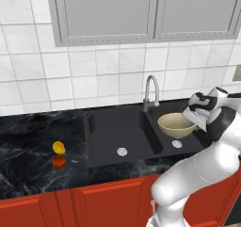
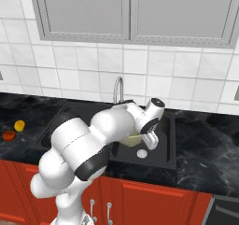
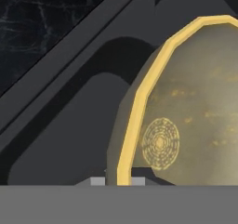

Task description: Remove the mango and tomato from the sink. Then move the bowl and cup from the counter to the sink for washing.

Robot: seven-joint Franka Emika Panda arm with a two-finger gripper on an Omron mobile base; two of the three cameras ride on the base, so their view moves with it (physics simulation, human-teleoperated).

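1. Closest to us in the hand view is the rim of the bowl, a yellow edge that runs down between the two finger tips at the bottom of that view; the gripper is nearly closed on that rim, pinching it.
2. We count one bowl, tan-yellow with a paler inside. It is over the right basin of the sink, mouth turned up and slightly tilted, above the right drain. From the base views we cannot tell whether its underside touches the basin floor.
3. We count two basins and two round silver drains, one per basin, and one curved faucet behind the divider.
4. We count one mango and one tomato, both on the black counter left of the sink. They sit just beside each other, the mango toward the wall, the tomato toward the counter's front edge. The tomato is round; the mango is oval, its long axis tilted in the left base view.
5. From the right base view the mango and tomato are at the far left, and the arm's white body covers most of the bowl, leaving only a sliver of it.
6. In the left base view the gripper is at the bowl's right rim, and its fingers are hard to make out against the hand.
7. Two grey cabinet doors hang above the tiled wall, cut off at the top.
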